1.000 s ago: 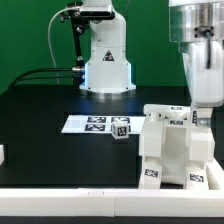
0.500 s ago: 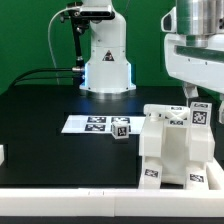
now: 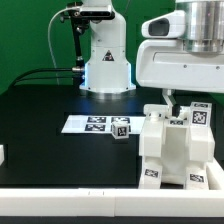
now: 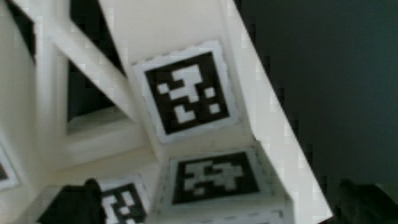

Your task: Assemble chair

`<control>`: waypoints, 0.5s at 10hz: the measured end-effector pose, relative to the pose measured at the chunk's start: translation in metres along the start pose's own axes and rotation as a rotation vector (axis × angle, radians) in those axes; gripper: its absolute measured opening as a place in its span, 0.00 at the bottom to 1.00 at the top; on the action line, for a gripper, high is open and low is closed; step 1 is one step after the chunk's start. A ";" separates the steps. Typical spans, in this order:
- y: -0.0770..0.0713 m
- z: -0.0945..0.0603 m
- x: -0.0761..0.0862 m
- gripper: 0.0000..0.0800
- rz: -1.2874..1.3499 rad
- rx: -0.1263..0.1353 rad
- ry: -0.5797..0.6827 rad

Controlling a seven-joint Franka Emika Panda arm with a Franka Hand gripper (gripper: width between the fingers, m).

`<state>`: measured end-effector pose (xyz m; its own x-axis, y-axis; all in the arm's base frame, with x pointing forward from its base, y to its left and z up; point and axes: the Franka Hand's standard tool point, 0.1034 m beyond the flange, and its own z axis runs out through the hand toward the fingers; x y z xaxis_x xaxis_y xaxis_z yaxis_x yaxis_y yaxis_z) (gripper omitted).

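arm: white base stands upright at the back, mid-frame in the exterior view, first link rising straight above it. wrist hangs close to the camera on the exterior view's right, hand block roughly level, big in frame. claw points straight down under it, one dark finger visible below the block. jaws stand wide apart. wrist view: two dark fingertips just peek into frame, far apart from each other
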<state>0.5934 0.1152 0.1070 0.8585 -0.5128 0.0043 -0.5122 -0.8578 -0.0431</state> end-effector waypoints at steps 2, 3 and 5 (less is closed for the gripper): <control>0.000 0.000 0.000 0.81 0.012 0.000 0.000; 0.000 0.000 0.000 0.81 0.049 0.000 0.000; 0.000 0.003 0.000 0.81 0.217 -0.001 -0.002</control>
<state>0.5934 0.1155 0.1044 0.7280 -0.6856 -0.0071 -0.6852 -0.7272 -0.0415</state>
